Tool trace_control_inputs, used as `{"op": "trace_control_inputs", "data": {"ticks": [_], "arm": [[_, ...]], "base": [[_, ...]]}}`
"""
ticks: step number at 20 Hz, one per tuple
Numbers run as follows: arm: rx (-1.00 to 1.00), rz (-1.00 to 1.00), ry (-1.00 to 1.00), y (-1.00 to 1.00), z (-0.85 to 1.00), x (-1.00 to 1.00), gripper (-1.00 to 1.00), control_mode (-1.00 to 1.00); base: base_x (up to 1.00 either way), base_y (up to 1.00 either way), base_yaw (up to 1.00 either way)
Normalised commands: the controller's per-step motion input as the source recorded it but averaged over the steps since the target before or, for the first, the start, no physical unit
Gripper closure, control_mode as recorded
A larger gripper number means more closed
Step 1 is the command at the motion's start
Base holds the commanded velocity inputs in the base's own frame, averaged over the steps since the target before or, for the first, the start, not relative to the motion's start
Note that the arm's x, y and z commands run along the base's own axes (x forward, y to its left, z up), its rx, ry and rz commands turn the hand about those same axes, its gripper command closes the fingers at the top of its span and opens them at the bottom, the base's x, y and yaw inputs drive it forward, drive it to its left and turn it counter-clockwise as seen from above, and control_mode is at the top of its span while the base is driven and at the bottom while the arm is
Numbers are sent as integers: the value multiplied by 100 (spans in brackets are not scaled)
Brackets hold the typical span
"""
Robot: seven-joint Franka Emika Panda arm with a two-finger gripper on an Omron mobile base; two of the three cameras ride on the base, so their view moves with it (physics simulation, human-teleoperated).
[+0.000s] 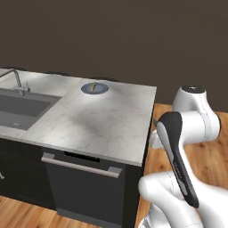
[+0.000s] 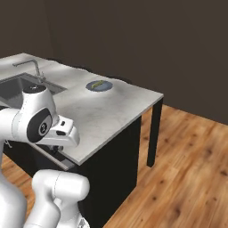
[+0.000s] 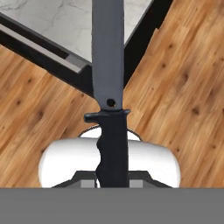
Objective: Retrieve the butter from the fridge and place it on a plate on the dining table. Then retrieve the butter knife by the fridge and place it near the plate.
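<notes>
Black-handled, the butter knife (image 3: 108,87) is pinched by its handle in the gripper (image 3: 111,183) over the wood floor (image 2: 187,169) beside the marble dining table (image 1: 102,120), so with butter (image 1: 93,87) already on the far plate (image 1: 100,89), next comes carrying the knife beside it.

Base views share dining table (image 1: 102,120); hand view perhaps floorward.

Wooden floor (image 2: 187,151) (plank-patterned) below a dark wall (image 1: 116,35).
</notes>
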Motion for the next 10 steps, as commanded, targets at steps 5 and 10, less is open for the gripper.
{"op": "trace_control_inputs", "data": {"ticks": [5, 10], "arm": [[0, 0, 0, 0, 0, 0, 100, 100], [0, 0, 0, 0, 0, 0, 100, 100]], "base": [[-14, -54, -2], [-30, -72, -26]]}}
